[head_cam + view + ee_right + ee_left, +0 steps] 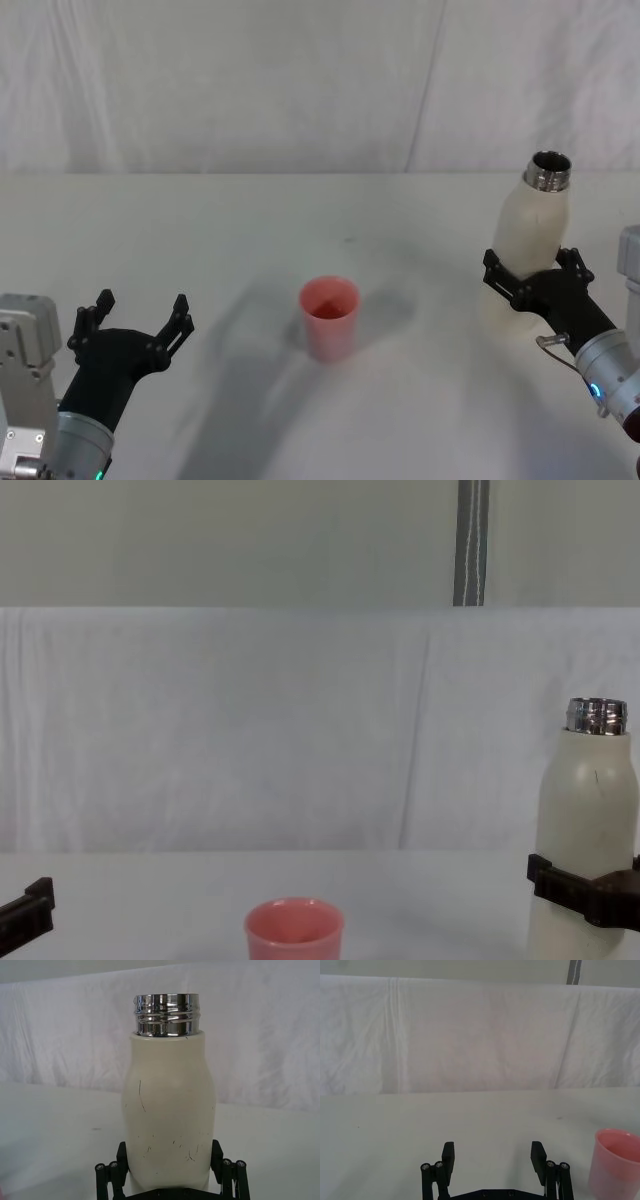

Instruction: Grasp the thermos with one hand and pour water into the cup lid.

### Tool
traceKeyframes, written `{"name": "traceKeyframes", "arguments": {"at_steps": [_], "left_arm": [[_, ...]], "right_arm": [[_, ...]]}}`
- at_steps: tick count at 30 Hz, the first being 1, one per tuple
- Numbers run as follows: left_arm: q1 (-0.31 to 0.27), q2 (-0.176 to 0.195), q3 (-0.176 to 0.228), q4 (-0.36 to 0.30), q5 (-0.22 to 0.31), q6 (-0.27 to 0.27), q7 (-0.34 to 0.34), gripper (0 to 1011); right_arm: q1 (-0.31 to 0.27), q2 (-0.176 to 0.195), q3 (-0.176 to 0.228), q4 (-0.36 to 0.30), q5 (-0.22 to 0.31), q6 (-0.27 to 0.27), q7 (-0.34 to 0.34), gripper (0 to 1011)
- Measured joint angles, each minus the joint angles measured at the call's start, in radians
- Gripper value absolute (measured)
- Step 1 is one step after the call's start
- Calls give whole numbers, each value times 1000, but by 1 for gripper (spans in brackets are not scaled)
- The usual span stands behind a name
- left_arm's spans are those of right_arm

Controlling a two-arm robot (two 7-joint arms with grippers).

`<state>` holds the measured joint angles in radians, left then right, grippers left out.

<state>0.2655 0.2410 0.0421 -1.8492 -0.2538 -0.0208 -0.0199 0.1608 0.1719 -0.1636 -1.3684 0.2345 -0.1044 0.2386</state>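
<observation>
The right gripper [535,272] fingers stand open around the thermos [528,240] low on its body, upright at the bench's [250,220] right, leaving the neck free for pouring. The cup lid [329,317] stands centred; the left gripper [140,315] waits spread.

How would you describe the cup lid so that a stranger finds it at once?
On the white table, look near the middle, between the two grippers. The cup lid stands there upright and alone: small, salmon-pink, without handle, far shorter than the cream thermos.
</observation>
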Motion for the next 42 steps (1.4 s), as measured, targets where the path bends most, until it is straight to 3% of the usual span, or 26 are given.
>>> {"name": "traceKeyframes", "arguments": {"at_steps": [42], "left_arm": [[0, 0, 0, 0, 0, 0, 0, 1001]], "right_arm": [[-47, 13, 8, -70, 7, 29, -9, 1001]]}}
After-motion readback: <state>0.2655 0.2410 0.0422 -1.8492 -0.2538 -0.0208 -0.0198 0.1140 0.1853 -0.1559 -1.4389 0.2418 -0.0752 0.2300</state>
